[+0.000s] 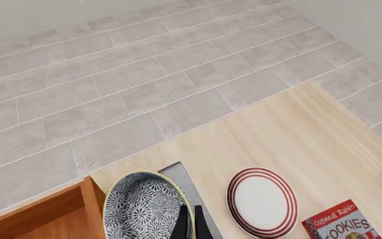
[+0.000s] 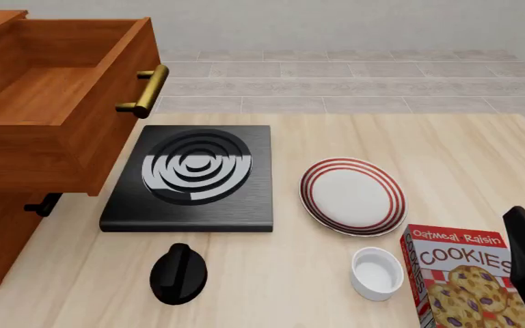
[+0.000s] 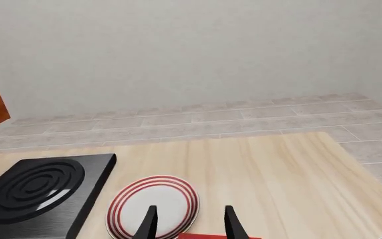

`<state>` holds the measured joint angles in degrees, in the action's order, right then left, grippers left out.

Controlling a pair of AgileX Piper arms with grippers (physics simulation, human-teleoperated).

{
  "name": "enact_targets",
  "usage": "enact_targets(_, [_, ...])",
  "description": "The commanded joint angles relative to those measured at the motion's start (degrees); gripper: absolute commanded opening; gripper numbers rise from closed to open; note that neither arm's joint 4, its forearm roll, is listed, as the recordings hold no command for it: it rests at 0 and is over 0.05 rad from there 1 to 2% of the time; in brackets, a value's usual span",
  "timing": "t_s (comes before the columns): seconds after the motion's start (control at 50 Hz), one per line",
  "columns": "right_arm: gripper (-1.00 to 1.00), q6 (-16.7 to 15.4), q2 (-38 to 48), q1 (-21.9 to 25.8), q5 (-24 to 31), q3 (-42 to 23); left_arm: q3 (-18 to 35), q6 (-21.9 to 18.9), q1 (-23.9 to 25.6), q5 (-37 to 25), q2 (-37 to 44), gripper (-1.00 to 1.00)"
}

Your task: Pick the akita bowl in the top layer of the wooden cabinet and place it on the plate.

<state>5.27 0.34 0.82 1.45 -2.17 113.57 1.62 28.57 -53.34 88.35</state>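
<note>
Up at the left, the wooden cabinet (image 2: 7, 225) has its top layer (image 2: 52, 102) pulled wide open and, in the front view, bare inside. Next comes the black stove (image 2: 194, 174), then the plate (image 2: 352, 196), unoccupied. Smallest, the akita bowl (image 1: 144, 206) hangs pinched by the rim in the left gripper (image 1: 189, 224), beside the drawer's corner. It looks rigid, glazed, probably slippery and chippable, so the rim hold suits it. The right gripper (image 3: 189, 221) hovers spread and unladen near the plate.
</note>
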Motion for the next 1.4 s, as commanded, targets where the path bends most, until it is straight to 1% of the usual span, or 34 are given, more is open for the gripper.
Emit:
enact_targets(0.02, [1.0, 0.0, 0.0, 0.0, 0.1, -0.1, 0.9, -0.3, 3.3, 1.0, 1.6, -1.0])
enact_targets(0.14, [1.0, 0.1, 0.0, -0.1, 0.1, -0.1, 2.3, -0.2, 4.6, 1.1, 3.0, -1.0])
enact_targets(0.4, [1.0, 0.2, 0.0, -0.3, 0.0, -0.1, 2.8, -0.3, 7.0, 2.7, 5.6, -1.0])
enact_targets(0.56, [1.0, 0.3, 0.0, -0.2, 0.0, -0.1, 2.1, -0.6, 8.4, 4.0, 7.0, -1.0])
enact_targets(0.66, [1.0, 0.4, 0.0, -0.2, 0.0, -0.2, 3.3, -0.4, 9.1, 4.2, 8.6, -1.0])
enact_targets(0.88, [1.0, 0.7, 0.1, -0.3, -0.2, 0.0, 3.7, -0.3, 10.7, 5.7, 11.4, -1.0])
enact_targets(1.18, [1.0, 1.3, 0.0, -0.1, -0.1, 0.0, 6.6, -1.9, 12.1, 5.8, 15.9, -1.0])
enact_targets(1.4, [1.0, 1.8, 0.2, -0.3, -0.2, -0.1, 6.2, -2.6, 13.3, 6.8, 17.8, -1.0])
